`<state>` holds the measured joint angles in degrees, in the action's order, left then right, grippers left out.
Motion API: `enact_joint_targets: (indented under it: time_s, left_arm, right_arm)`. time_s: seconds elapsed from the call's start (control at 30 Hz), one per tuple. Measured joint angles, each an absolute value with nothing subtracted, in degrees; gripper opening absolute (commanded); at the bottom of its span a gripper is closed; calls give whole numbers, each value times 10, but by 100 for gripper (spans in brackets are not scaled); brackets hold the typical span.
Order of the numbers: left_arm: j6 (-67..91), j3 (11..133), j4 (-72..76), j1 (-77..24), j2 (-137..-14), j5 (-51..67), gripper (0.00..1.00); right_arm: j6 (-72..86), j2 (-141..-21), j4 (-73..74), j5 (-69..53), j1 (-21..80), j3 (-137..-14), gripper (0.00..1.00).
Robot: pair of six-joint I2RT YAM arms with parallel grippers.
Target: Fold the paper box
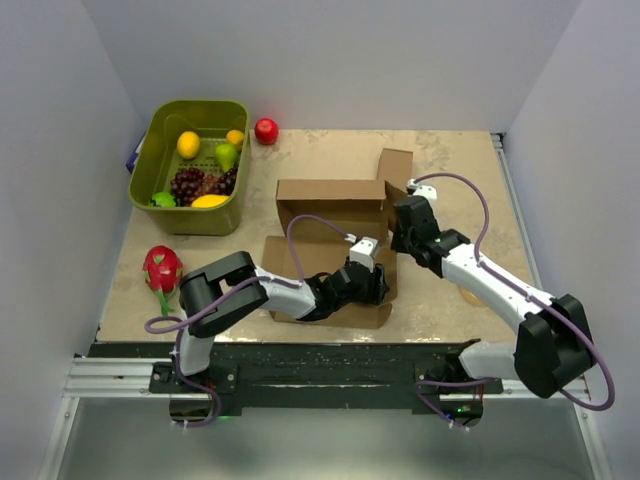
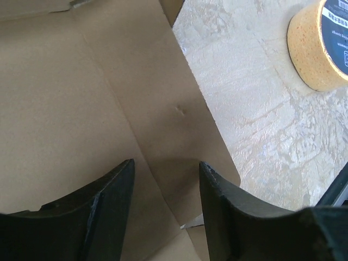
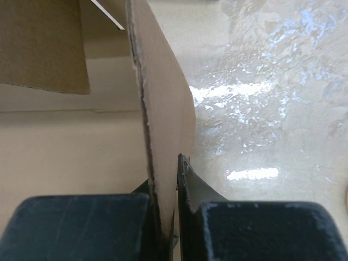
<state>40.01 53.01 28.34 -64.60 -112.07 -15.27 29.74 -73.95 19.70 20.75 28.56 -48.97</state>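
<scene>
The paper box (image 1: 330, 205) is brown corrugated cardboard in the middle of the table, with its back wall raised and its flaps spread. My right gripper (image 1: 402, 228) is at the box's right side. In the right wrist view it (image 3: 168, 160) is shut on an upright cardboard flap (image 3: 163, 98), whose edge runs up between the fingers. My left gripper (image 1: 374, 284) hovers over the near right part of the box. In the left wrist view it (image 2: 166, 163) is open, with a flat flap (image 2: 179, 125) and a crease line below the gap and nothing between the jaws.
A green basket (image 1: 190, 165) of fruit stands at the back left, with a red apple (image 1: 266, 130) beside it. A dragon fruit (image 1: 162, 268) lies at the near left. A yellow tape roll (image 2: 321, 43) sits on the table right of the box, under the right arm.
</scene>
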Motion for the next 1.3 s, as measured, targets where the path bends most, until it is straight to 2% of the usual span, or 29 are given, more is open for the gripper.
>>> enact_joint_targets:
  time_s: [0.47,0.8,0.83,0.93,0.97,1.07,1.17,1.3]
  left_arm:
    - [399,540,293,-646,-1133,-158,56]
    - [391,520,339,-644,-1133,-132,56]
    - [389,518,344,-643,-1134,-130,56]
    - [388,514,353,-641,-1134,-125,56]
    - [388,514,354,-641,-1134,-124,55]
    - [390,511,357,-641,-1134,-124,54]
    - [394,505,363,-642,-1134,-125,54]
    - [400,503,365,-641,-1134,-125,54]
  right_arm:
    - [296,-733,243,182,285,-526,0]
    - [331,-762,129,119,284,-457,0]
    - [333,-767,121,115,285,-455,2]
    - [337,-773,108,99,285,-454,30]
    - [338,-773,108,94,285,-454,46]
    - [338,-764,113,93,286,-454,67]
    - [327,-733,152,116,281,-457,74]
    - [317,-674,205,136,272,-486,75]
